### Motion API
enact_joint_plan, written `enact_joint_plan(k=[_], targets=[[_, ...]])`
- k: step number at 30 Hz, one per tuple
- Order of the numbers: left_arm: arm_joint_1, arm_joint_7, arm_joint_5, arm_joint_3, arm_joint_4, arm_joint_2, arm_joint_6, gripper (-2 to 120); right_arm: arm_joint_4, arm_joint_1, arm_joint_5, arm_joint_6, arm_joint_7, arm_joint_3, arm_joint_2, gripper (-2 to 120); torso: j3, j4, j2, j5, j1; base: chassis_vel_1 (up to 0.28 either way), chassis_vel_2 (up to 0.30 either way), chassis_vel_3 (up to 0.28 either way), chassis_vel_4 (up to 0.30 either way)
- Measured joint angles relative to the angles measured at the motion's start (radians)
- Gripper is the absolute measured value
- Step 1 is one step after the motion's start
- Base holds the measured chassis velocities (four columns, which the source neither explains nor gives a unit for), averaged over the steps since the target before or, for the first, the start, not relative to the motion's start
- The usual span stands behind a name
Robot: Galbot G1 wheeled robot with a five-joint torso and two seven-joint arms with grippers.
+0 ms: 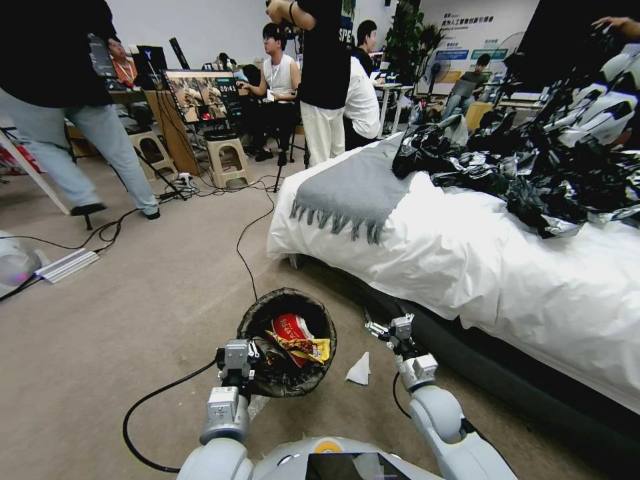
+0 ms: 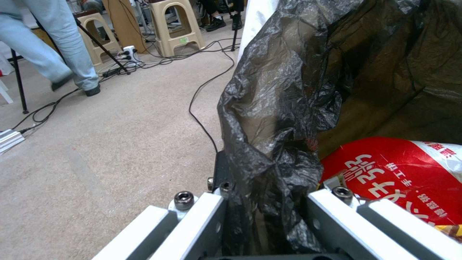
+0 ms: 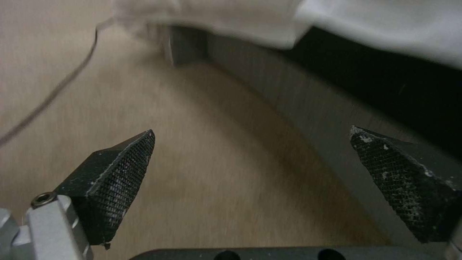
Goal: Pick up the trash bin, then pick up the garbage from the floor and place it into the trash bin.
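The left gripper [image 1: 252, 360] grips the near-left rim of the trash bin [image 1: 288, 340], its fingers [image 2: 212, 209] clenched on the crinkled black bag liner [image 2: 279, 119] folded over the edge, holding the bin over the beige carpeted floor [image 1: 133, 320] just in front of the robot. Inside the bin lie a crumpled red-and-white pack [image 1: 291, 328] and a yellow wrapper [image 1: 313, 349], the red pack pressing close against the inner finger in the left wrist view. To the right of the bin, a white paper scrap [image 1: 359, 370] rests on the floor, between the bin and the right arm. The right gripper [image 1: 381, 328] hangs just right of the bin, near the dark base of the bed [image 1: 507, 373], its black textured fingers [image 3: 120, 177] released and spread wide with nothing between them, floor and bed base beneath. A black cable [image 1: 250, 253] snakes across the floor from the far side toward the bin. On the bed's white cover [image 1: 467, 267] lie a grey fringed throw [image 1: 353, 190] and, farther right, a heap of shiny black plastic [image 1: 547, 167].
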State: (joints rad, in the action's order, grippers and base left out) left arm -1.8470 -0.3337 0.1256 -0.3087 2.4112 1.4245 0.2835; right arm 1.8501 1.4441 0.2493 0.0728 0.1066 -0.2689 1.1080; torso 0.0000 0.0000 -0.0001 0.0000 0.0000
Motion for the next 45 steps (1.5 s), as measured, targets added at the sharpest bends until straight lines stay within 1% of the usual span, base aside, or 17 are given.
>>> enact_joint_plan(k=[2,3,5,8,17,24,27,45], targets=[[0.0,0.0,0.001,0.0,-0.001,0.0,0.0,0,-0.048,-0.014,-0.002,0.027,-0.004,0.028,-0.009,100,0.0,0.0,0.0,0.0,0.0,0.0,0.0,0.0,0.0],[0.0,0.0,0.001,0.0,-0.001,0.0,0.0,0,-0.048,-0.014,-0.002,0.027,-0.004,0.028,-0.009,100,0.0,0.0,0.0,0.0,0.0,0.0,0.0,0.0,0.0],[0.0,0.0,0.002,0.0,-0.001,0.0,0.0,0,-0.128,-0.035,-0.006,0.058,-0.012,0.063,-0.004,100,0.0,0.0,0.0,0.0001,0.0,0.0,0.0,0.0,0.0],[-0.001,0.0,0.004,0.001,-0.001,0.002,0.0,0,-0.158,-0.039,-0.004,0.084,-0.031,0.07,0.003,100,0.0,0.0,0.0,0.0001,0.0,0.0,0.0,0.0,0.0],[0.0,0.001,0.011,0.01,-0.001,0.004,0.0,0,-0.188,-0.041,0.047,0.148,-0.082,0.069,0.018,100,0.0,0.0,0.0,0.0,0.0,0.0,0.0,0.0,0.0],[-0.001,0.001,0.019,0.016,-0.004,0.007,0.0,0,-0.218,-0.047,0.037,0.151,-0.122,0.07,0.033,100,0.0,0.0,0.0,-0.0001,0.0,0.0,0.0,0.0,0.0],[-0.003,0.001,0.023,0.016,-0.005,0.008,-0.001,0,-0.266,-0.065,0.011,0.136,-0.145,0.076,0.058,100,0.0,0.0,0.0,0.0,0.0,0.0,0.0,0.0,0.0],[-0.009,0.001,0.032,0.021,-0.004,0.011,-0.007,0,-0.429,-0.112,-0.025,0.098,-0.163,0.071,0.15,100,0.0,0.0,0.0,0.0,0.0,0.0,0.0,0.0,0.0]])
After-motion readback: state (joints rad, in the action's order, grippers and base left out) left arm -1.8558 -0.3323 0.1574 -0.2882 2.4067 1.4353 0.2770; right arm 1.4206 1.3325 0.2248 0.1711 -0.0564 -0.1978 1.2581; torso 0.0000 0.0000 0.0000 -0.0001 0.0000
